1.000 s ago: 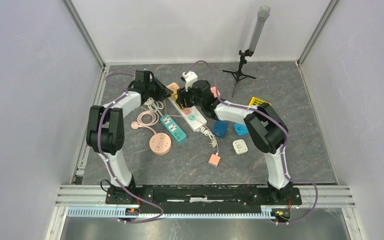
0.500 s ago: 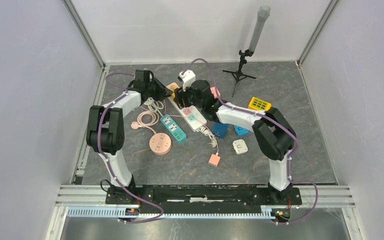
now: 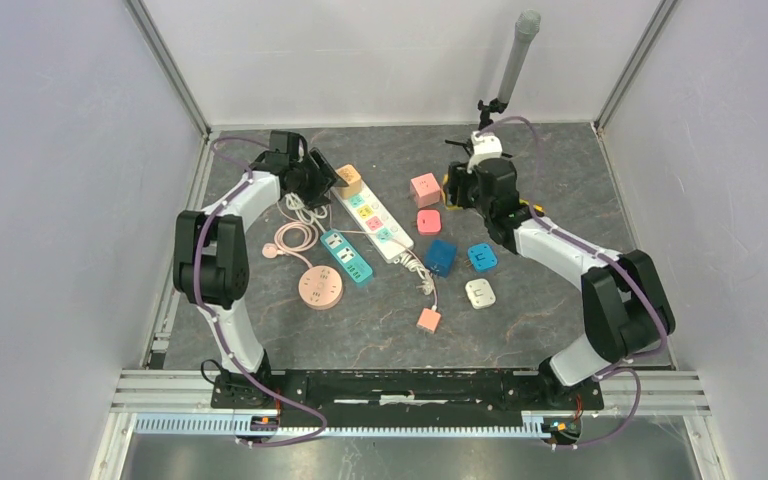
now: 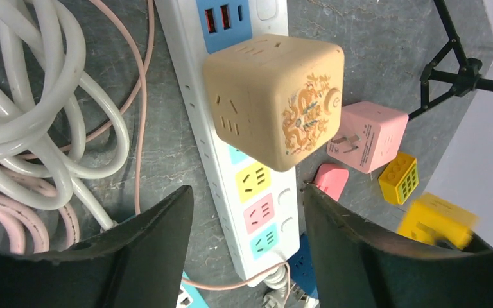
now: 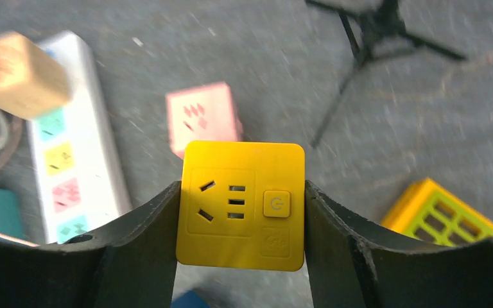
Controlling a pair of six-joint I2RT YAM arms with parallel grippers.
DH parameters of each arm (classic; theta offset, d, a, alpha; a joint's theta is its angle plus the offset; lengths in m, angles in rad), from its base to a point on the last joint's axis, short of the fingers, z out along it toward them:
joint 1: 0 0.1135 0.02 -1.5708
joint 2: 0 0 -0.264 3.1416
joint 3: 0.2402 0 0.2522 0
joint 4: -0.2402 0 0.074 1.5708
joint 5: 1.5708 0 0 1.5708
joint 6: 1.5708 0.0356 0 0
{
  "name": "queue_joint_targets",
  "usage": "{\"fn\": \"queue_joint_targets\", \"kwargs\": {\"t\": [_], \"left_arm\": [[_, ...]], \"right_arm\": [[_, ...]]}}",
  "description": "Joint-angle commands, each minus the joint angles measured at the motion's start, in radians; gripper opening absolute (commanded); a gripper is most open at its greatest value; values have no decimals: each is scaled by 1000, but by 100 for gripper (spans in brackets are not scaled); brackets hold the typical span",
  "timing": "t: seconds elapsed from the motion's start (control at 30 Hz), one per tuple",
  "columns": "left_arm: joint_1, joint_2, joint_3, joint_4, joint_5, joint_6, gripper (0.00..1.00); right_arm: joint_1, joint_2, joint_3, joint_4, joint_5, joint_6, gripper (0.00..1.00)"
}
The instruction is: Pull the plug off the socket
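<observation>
Counter (image 3: pixel 580 310) of dark, grey-veined stone pattern carries, nearest the arm bases, a small salmon cube (image 3: pixel 428 320), a white square adapter (image 3: pixel 479 293) and a round pink socket puck (image 3: pixel 319 287). Beyond them lie a dark blue cube (image 3: pixel 440 257), a light blue cube (image 3: pixel 481 257), a teal strip (image 3: pixel 346 255) and a looped pink cord (image 3: pixel 288 240) beside a coiled white cable (image 4: pixel 32 109).

The white power strip (image 3: pixel 372 218) lies flat, its long axis running diagonally from far left to near right, cord end nearest. Its outlets are tinted yellow, pink and teal. A tan cube adapter (image 4: pixel 275 96), matte with rounded corners and a gold dragon print, sits plugged in at the strip's far end. The left claw (image 4: pixel 247 196) is released, its black fingers spread wide over the strip just short of the tan cube, gripping nothing.

The yellow cube plug (image 5: pixel 241 205) is off the strip, held above the counter well to the right of it and clenched by the right claw (image 5: pixel 241 187). Its smooth face with outlet slots and a power button points at the wrist camera; its prongs are hidden. From above the claw covers most of it.

Farther back sit a blurred pink cube (image 5: pixel 204 119), a black tripod (image 5: pixel 372 38) and a yellow grid block (image 5: pixel 446 215), partly cut off by a finger.
</observation>
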Motion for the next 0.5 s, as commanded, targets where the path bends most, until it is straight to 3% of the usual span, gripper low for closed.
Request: {"fn": "queue_joint_targets", "kwargs": {"t": [0.0, 0.2, 0.47], "left_arm": [[3, -108, 47, -59, -6, 73, 72], [3, -249, 17, -125, -131, 119, 83], [7, -409, 13, -202, -295, 179, 100]], "right_arm": [[-59, -27, -68, -22, -68, 44, 4], [-156, 15, -130, 46, -228, 100, 7], [-258, 86, -150, 106, -417, 158, 20]]}}
